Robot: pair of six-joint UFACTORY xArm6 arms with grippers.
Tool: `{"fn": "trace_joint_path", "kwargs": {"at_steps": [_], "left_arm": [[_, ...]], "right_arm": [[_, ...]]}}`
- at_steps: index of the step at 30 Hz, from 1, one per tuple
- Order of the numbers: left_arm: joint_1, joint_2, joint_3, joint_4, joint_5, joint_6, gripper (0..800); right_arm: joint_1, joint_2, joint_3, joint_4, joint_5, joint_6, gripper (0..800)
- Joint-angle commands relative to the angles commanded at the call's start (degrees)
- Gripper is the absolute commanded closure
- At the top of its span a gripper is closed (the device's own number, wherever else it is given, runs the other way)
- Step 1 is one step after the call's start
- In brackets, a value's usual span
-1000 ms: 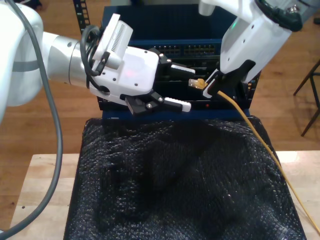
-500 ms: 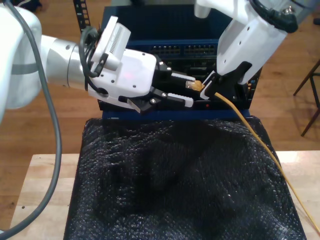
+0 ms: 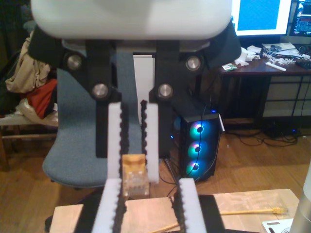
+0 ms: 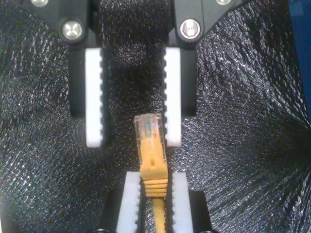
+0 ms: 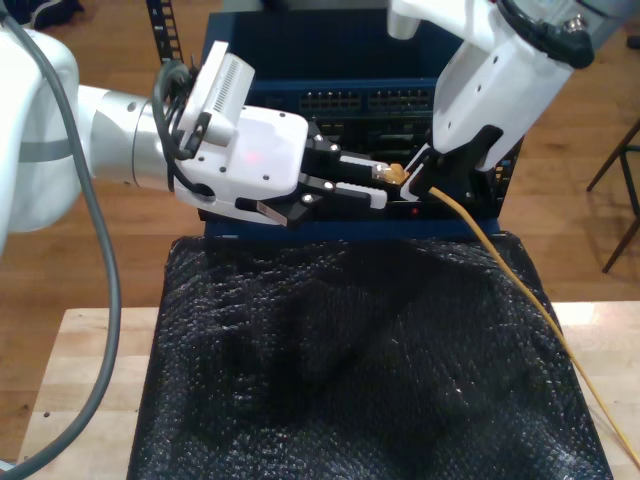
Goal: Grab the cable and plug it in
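In front of the blue rack (image 5: pixel 250 40), my second gripper (image 5: pixel 418 170) is clamped on the yellow boot of the cable (image 5: pixel 500 260). Its clear plug (image 5: pixel 393 172) sticks out towards my first gripper. From there the cable trails away from the rack across the black mat (image 5: pixel 350 370).

My first gripper (image 5: pixel 378 182) reaches across the rack's face with its fingers either side of the plug. They are parted, not gripping.

**What could go wrong**
- I judge the main risk to be an off-centre handover. One pad (image 4: pixel 172 111) touches the plug's side, while the other stands clear. Closing like this could twist the plug or press its latch.
- If my second gripper lets go before the first has a firm hold, the cable's weight could pull the plug away from the rack.
- A skewed plug would jam at a socket.

**What each view shows**
- The second wrist view shows the uneven gap between plug (image 4: pixel 147 128) and pads.
- The exterior view shows the fingers almost merged, but it shows the sockets.
- The first wrist view looks at the plug (image 3: pixel 133 174) end-on between the clenched fingers. It also shows the yellow cable's far end lying on a wooden table (image 3: pixel 233 201).
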Motion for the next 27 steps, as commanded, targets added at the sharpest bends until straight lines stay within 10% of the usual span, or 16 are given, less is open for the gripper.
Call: {"fn": "trace_joint_path", "kwargs": {"at_steps": [27], "left_arm": [[0.1,0.0,0.1,0.1,0.1,0.1,477]], "right_arm": [[0.5,0.6,0.0,-0.2,0.0,0.0,794]]}}
